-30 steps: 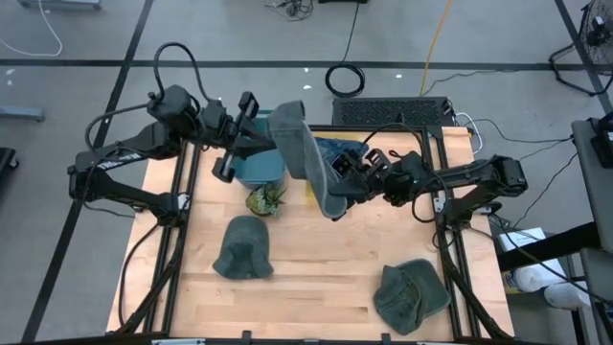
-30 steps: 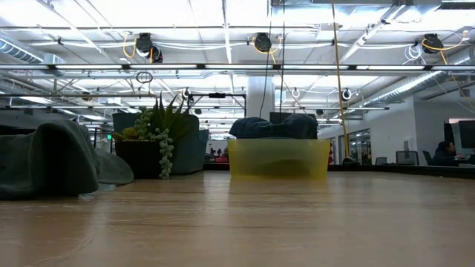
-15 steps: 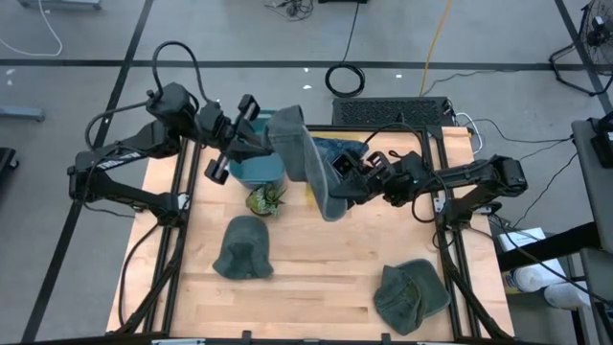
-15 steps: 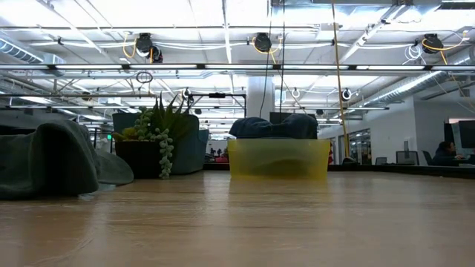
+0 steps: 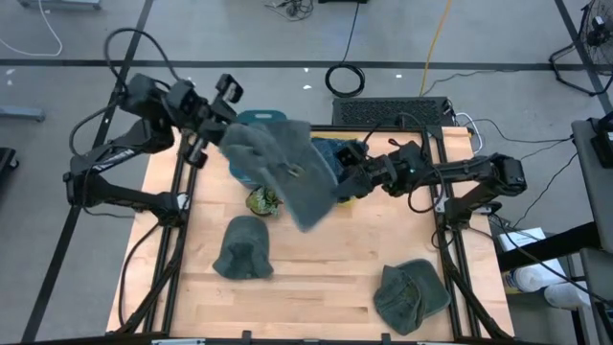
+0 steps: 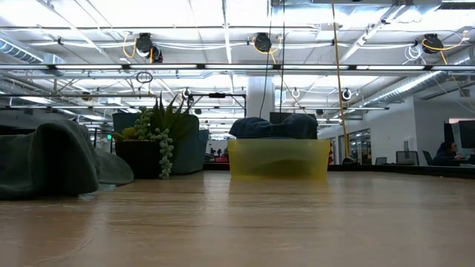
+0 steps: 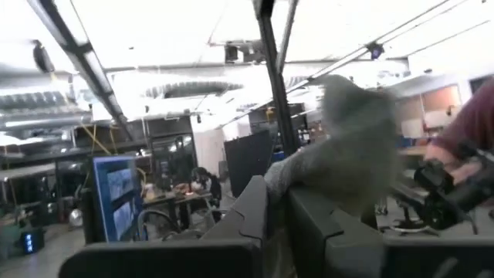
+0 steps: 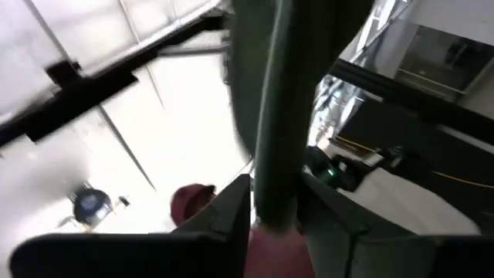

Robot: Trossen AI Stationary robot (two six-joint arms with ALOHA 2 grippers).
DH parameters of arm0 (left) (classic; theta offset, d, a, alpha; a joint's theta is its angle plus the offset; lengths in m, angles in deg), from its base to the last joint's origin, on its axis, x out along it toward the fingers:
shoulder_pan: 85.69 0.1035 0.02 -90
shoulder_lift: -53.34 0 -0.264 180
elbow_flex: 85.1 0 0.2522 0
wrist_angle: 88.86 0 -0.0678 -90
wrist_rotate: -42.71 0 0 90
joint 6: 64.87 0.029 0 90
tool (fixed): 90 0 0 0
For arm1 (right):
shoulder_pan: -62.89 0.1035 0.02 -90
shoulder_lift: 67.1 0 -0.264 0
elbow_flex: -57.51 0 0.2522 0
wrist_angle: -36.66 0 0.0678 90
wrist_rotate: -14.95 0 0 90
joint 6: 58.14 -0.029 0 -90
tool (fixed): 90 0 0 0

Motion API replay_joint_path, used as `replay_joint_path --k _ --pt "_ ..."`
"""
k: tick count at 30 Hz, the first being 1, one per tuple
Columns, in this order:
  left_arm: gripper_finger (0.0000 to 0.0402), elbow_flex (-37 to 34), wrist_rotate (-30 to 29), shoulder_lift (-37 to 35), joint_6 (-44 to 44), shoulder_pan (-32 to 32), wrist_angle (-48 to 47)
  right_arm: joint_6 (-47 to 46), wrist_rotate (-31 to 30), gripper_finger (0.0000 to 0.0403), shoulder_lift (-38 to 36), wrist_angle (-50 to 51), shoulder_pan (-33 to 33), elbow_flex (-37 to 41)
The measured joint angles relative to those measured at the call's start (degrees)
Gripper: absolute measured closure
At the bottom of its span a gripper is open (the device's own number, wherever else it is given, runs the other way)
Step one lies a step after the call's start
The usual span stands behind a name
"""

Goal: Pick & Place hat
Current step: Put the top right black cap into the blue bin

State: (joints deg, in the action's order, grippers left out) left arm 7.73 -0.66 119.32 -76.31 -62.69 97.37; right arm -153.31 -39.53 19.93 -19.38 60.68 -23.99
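While left fingers pinch the hat (airborne), right fingers' state is unclear.

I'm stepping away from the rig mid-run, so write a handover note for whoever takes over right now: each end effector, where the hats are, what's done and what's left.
Left end effector: shut on the floppy grey-green fabric hat, held in the air over the table's back middle.
Right end effector: beside that hat's edge; fabric still lies between its fingers in the right wrist view, but whether it grips is unclear.
Two more grey-green hats lie on the wooden table: one front left, one front right.
Yellow bin already holds dark blue fabric.
Done: hat lifted. Left: place it, then the other two.
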Motion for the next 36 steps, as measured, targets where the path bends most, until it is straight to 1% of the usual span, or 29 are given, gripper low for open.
replay_joint_path --k 4,9,11,14,16,19,21,25,28,32,36 --pt "0.0374 0.0 0.13 -1.67 -3.56 3.46 0.05 0.47 2.96 0.0296 -0.02 1.77 -2.14 0.0" --pt "0.0374 0.0 0.11 -3.96 -5.26 7.22 1.15 0.48 9.82 0.0295 -0.07 6.9 -4.15 0.0" --pt "0.0374 0.0 0.07 -4.79 -5.76 8.67 0.8 1.63 11.63 0.0297 -0.07 9.63 -5.01 0.0" --pt "0.0374 0.0 -0.29 -5.61 -7.15 10.45 -0.46 5.52 11.35 0.0304 -0.07 12.2 -7.13 0.0" --pt "0.0374 0.0 -1.6 -5.86 -7.48 11.26 -2.73 8.91 7.4 0.0309 -0.07 12.25 -8.84 0.02" --pt "0.0374 -0.02 -4.73 -5.79 -10.04 11.99 -6.3 15.57 -0.02 0.0314 -0.07 11.55 -11.68 0.02" --pt "0.0374 -0.02 -7.43 -5.67 -13.09 12.46 -9.66 20.41 -2.65 0.0316 -0.17 11.1 -14.12 0.02" --pt "0.0374 -0.02 -11.95 -5.58 -20.34 13.4 -20.37 31.25 -3.72 0.0322 -0.9 11.18 -19.56 0.0" --pt "0.0374 -0.04 -13.76 -5.56 -23.63 13.8 -28.37 40.71 -4.95 0.0326 -2.06 11.75 -23.07 -0.03" --pt "0.0374 -0.04 -16.94 -5.58 -24.33 13.8 -36.82 57.45 -5.43 0.0332 -4.8 11.52 -26.2 -0.46" --pt "0.0374 -0.04 -20.98 -5.58 -24.72 13.8 -45.19 78.07 -5.4 0.0337 -8.35 11.63 -26.7 -0.9"
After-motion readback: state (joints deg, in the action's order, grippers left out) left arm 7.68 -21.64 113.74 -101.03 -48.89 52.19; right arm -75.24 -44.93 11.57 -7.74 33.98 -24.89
